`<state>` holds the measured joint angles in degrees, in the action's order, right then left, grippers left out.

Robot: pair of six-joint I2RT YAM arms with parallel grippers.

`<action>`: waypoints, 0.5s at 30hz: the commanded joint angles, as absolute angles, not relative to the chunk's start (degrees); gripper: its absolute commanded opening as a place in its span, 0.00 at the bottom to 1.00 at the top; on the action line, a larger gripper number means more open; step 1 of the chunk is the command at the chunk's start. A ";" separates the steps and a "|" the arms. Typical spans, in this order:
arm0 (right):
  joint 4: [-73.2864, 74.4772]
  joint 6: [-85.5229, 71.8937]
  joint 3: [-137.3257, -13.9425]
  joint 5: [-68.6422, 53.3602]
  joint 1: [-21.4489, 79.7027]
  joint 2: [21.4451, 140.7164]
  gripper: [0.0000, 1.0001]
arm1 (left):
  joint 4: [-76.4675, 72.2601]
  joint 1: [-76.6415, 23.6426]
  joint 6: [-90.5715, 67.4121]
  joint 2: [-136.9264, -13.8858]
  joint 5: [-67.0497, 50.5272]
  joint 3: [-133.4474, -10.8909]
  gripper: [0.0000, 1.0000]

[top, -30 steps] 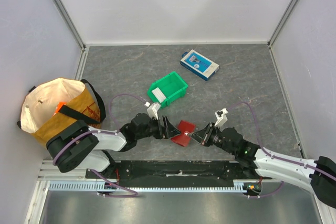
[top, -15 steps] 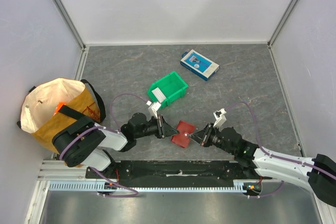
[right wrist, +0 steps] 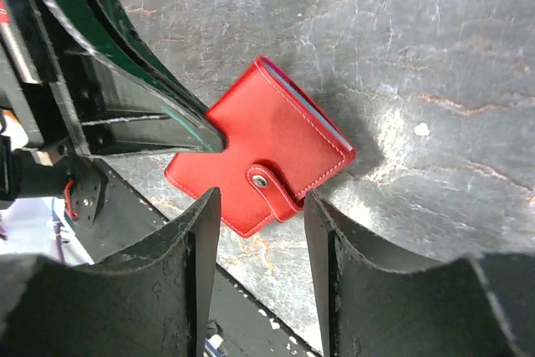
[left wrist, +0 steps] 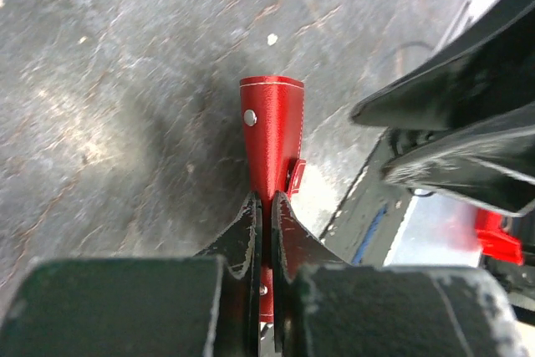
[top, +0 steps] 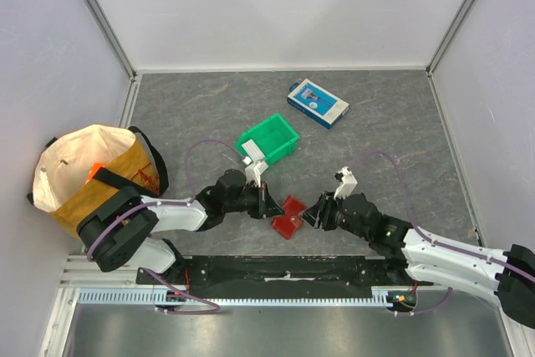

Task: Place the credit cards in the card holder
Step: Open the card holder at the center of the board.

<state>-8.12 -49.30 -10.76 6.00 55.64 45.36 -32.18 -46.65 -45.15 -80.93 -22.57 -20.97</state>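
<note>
Closed red card holder [right wrist: 276, 144], held tilted in the left gripper above the grey marbled table [right wrist: 435, 56], its snap tab and metal button [right wrist: 260, 180] at the lower edge and a thin pale line along its upper-right edge. The right gripper [right wrist: 261, 202] stands just below the holder, its two black fingers parted either side of the snap tab. The left gripper [right wrist: 201, 133] reaches in from the holder's upper left, its narrowed tip meeting the holder's left edge.

Grey mottled worktop [top: 201, 106]: green plastic bin [top: 280, 150] near centre; blue-and-white box [top: 318, 103] at 1 o'clock from it, well apart; cream-and-yellow bag [top: 129, 169] at 9 o'clock, orange object [top: 96, 171] inside
</note>
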 commanded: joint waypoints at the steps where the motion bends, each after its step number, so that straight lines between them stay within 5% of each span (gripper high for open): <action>1: -1.67 -40.27 -16.60 7.57 55.55 46.57 0.52 | -18.56 -46.85 -35.34 -79.98 -21.88 -24.96 0.02; 15: -10.28 -28.92 -21.09 -7.29 55.28 63.98 0.52 | -11.78 -46.85 -28.92 -83.58 -23.82 -29.97 0.02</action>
